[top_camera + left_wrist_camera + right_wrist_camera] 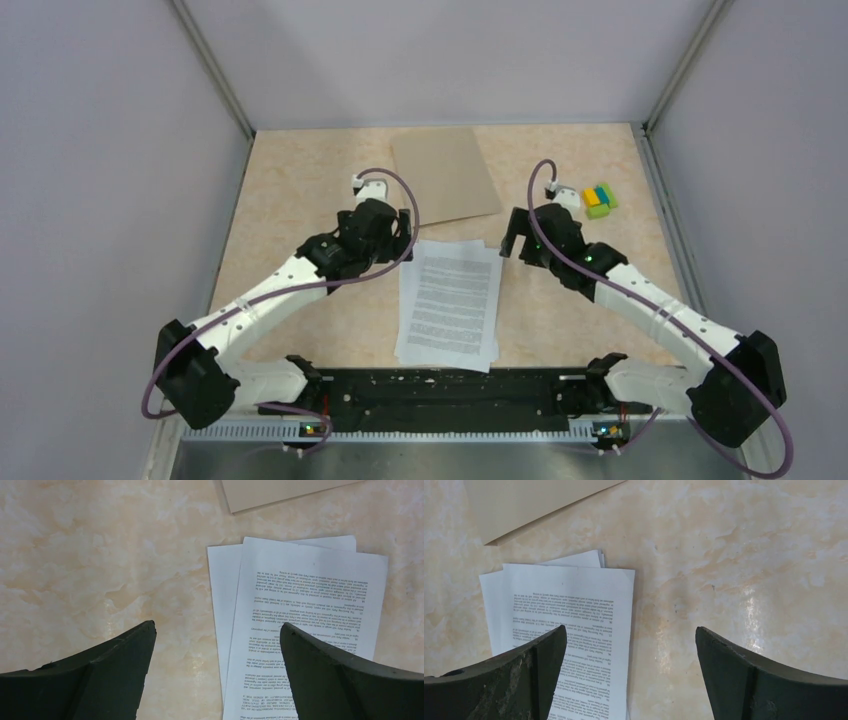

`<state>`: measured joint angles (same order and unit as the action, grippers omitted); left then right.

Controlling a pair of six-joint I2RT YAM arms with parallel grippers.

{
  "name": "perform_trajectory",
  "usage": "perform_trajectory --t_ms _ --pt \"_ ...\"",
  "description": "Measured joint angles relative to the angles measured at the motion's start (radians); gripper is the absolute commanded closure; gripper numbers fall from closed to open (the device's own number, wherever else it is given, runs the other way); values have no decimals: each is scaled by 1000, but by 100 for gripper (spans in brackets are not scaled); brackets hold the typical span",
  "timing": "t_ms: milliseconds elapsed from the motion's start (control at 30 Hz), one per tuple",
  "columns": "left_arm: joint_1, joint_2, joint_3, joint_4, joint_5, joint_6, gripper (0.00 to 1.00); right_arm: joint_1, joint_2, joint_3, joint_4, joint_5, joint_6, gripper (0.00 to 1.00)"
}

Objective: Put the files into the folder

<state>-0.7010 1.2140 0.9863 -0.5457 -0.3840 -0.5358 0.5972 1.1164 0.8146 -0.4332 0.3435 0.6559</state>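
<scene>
Lying flat on the marbled beige table [300, 200], the files [450, 303] sit in the near middle of the surface, between the two arms. They are a thin stack of white sheets covered with lines of small black print. The stack is loosely fanned, so corners of the lower sheets stick out at its far end. The folder [447, 186] lies closed and flat just beyond them, toward the far edge and slightly turned. A narrow strip of bare table separates its near edge from the paper.

The left gripper [405, 238] hangs at the far-left corner of the stack. Its fingers [115, 675] are spread wide with nothing between them. In the left wrist view, one finger is over bare table and the other is over the right part of the top sheet.

The right gripper [512, 235] hangs at the far-right corner, and its fingers [744, 680] are equally wide apart and empty. In its wrist view, one finger crosses the left part of the sheets and the other is over the table. Neither gripper touches the paper.

A small yellow, blue and green block cluster [598, 199] sits at the far right near the wall, well apart from the files.
</scene>
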Motion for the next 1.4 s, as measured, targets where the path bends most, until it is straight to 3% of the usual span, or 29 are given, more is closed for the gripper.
perform_trajectory --t_ms 333,733,1400 --pt "17 10 11 19 -23 -15 1 0 -16 26 -33 34 -13 1" --pt "66 64 -41 85 122 -23 1 8 -14 -61 2 -49 10 1" --pt "235 71 -48 93 241 -45 1 254 177 -212 127 -110 234 1"
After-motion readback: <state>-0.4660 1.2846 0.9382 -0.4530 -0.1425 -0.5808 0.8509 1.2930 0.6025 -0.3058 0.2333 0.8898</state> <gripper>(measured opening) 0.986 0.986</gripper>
